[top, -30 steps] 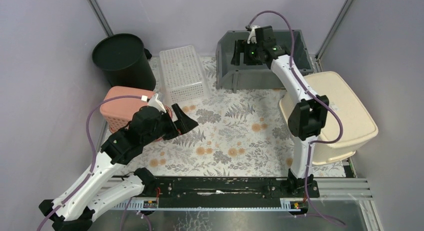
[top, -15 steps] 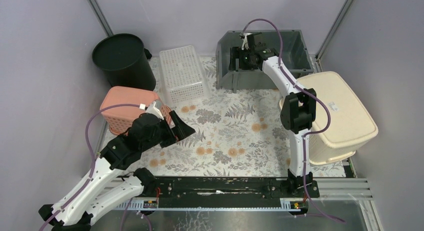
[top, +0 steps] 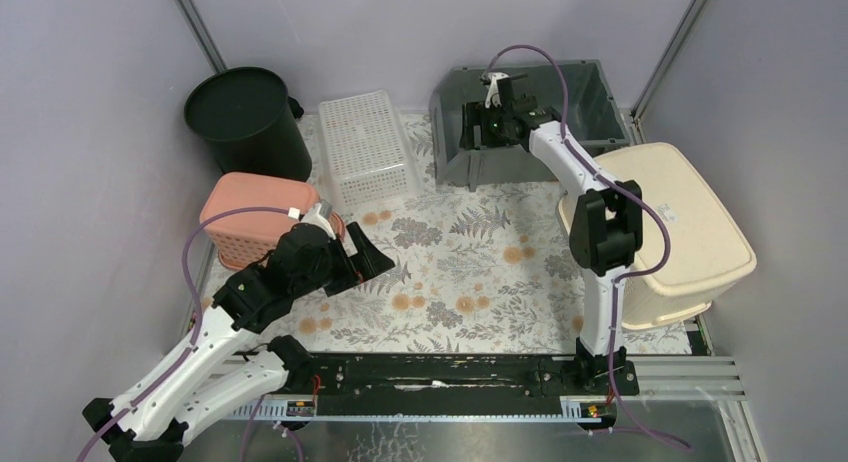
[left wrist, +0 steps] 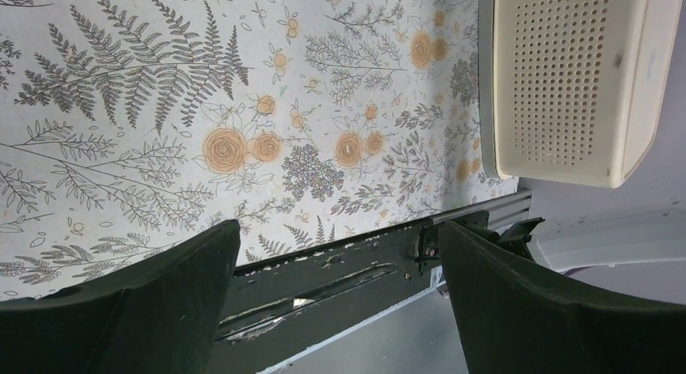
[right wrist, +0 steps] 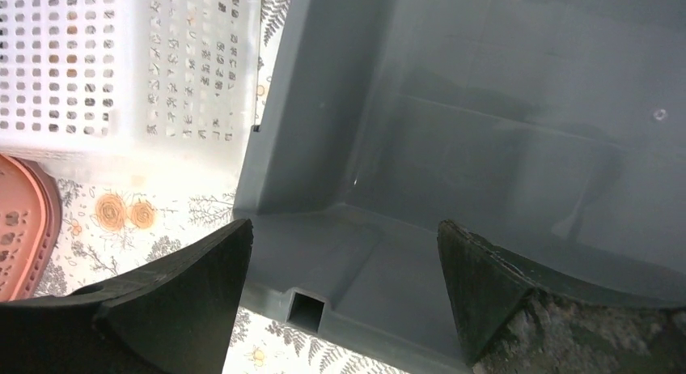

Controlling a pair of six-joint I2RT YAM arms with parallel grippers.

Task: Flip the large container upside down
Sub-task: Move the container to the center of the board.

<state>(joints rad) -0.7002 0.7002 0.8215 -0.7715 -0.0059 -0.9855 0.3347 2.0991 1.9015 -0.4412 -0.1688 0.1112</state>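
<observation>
Seeing the grey bin (top: 590, 92) at the back of the floral worktop (top: 460, 252), just beside the white mesh basket (top: 365, 147). Got the right claw (top: 478, 129) wide open at its left front corner, gripping nothing. Same with the left claw (top: 370, 257): gaping, empty, hovering near the pink basket (top: 250, 207).

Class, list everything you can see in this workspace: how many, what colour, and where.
bucket: 1, black, far left corner
mesh basket: 1, white, far side, right of the bucket
small basket: 1, pink, left side
bin: 1, grey, far right
large basket: 1, cream, right edge
mat: 1, floral, covering the table
left end effector: 1, black, open, beside the small basket
right end effector: 1, black, open, over the bin
</observation>
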